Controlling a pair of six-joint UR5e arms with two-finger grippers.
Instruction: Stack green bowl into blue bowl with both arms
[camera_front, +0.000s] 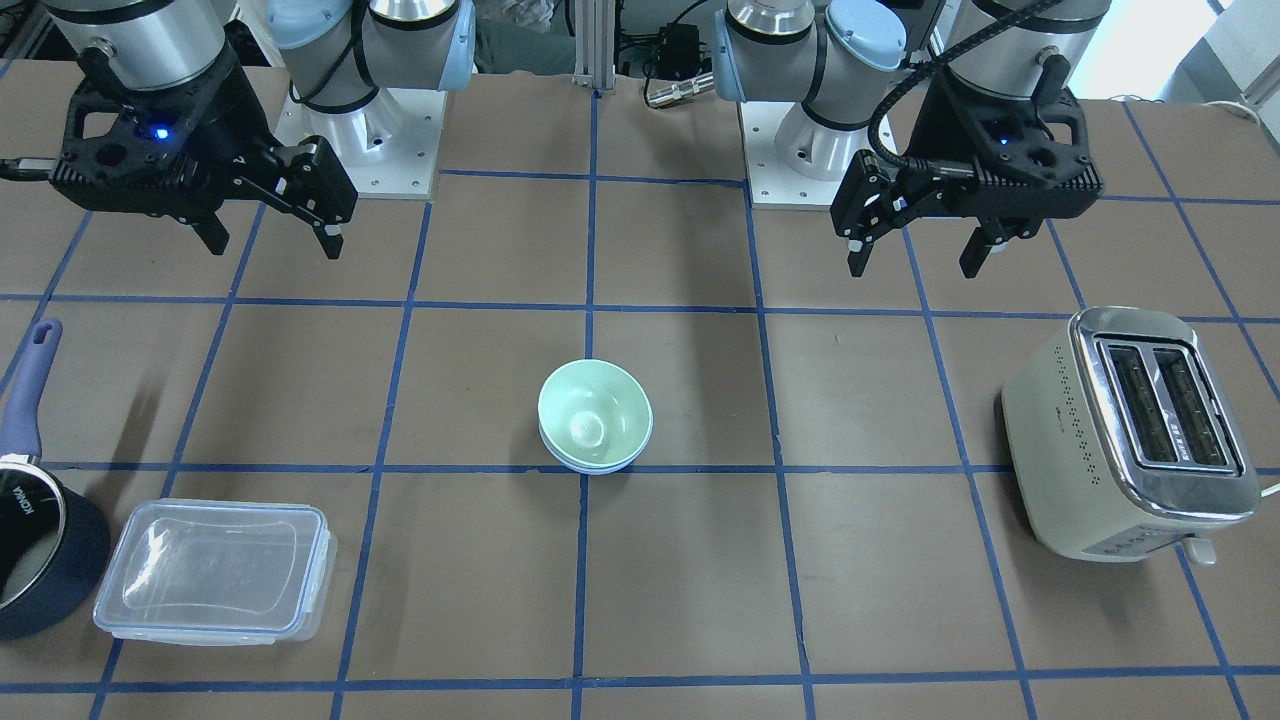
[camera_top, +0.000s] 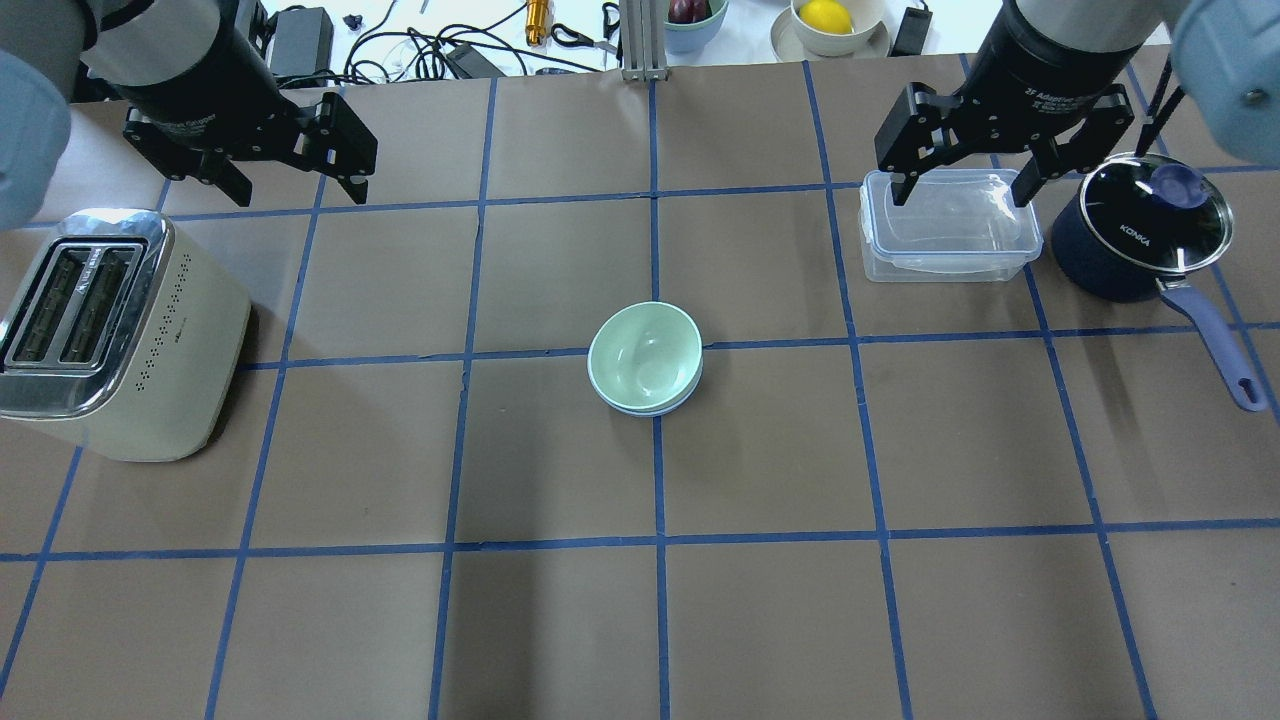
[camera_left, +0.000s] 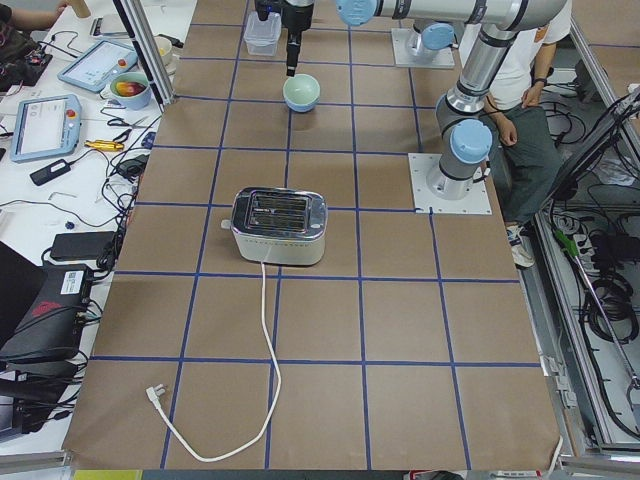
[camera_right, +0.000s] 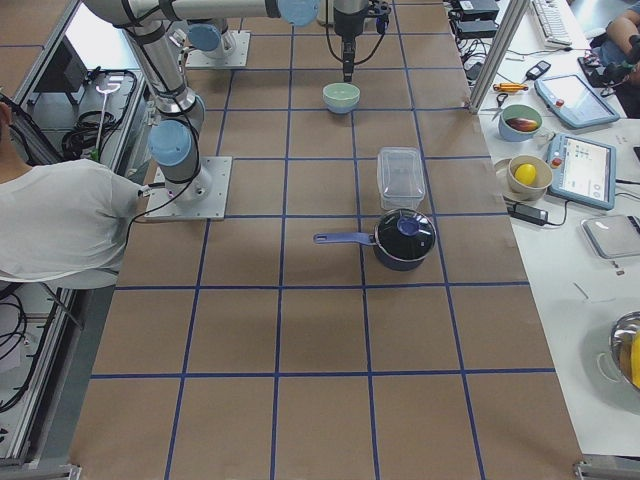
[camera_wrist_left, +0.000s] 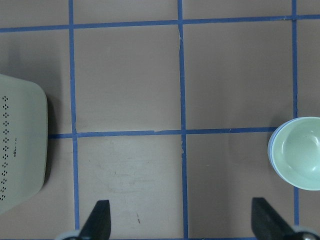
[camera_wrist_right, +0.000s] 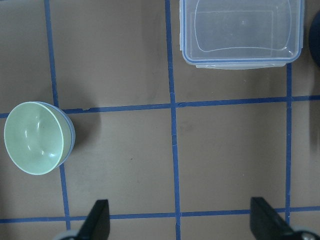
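Brown taped table (camera_top: 350, 620): blue bowl (camera_front: 598, 465), toaster (camera_top: 150, 340), saucepan (camera_top: 1110, 270), clear container (camera_top: 950, 240).

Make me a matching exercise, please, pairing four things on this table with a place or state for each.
Things:
1. green bowl
2. toaster
3. saucepan
4. clear container

Places or states:
A. dark blue, lid on
B. nested in the blue bowl
C. on the robot's left side of the table
D. right beside the saucepan

Pairs: 1-B, 2-C, 3-A, 4-D.
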